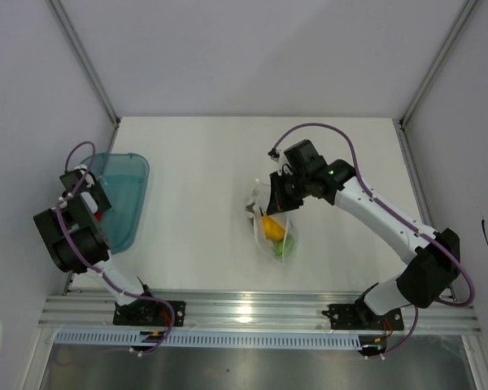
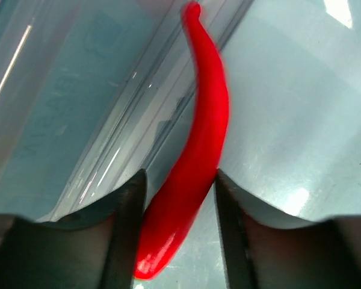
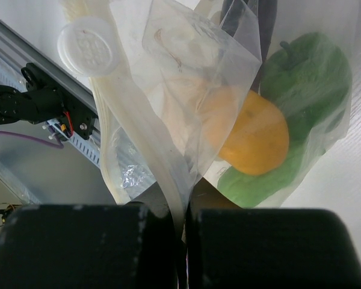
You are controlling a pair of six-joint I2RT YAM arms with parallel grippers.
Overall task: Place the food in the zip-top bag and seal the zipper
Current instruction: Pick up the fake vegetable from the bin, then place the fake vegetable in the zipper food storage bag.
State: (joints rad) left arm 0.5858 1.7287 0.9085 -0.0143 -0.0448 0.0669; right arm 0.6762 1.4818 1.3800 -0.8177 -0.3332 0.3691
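The red chili [image 2: 204, 120] lies on the floor of the teal tray [image 2: 289, 90]. My left gripper [image 2: 180, 177] reaches down into the tray [image 1: 126, 191], and its fingers are closing on either side of the chili's thick lower end. At the table's middle the zip-top bag [image 1: 272, 221] hangs from my right gripper [image 1: 278, 195]. That gripper [image 3: 185, 208] is shut on the bag's [image 3: 168, 90] clear top edge. Inside the bag are a yellow pepper [image 3: 256, 135], a green vegetable [image 3: 310, 66], a second green piece [image 3: 253, 186] and a dark piece [image 3: 266, 24] at the top. The zipper cannot be made out.
The teal tray stands at the table's left edge, beside the left arm. Grey walls enclose the white table on three sides. An aluminium rail [image 1: 252, 309] with both arm bases runs along the near edge.
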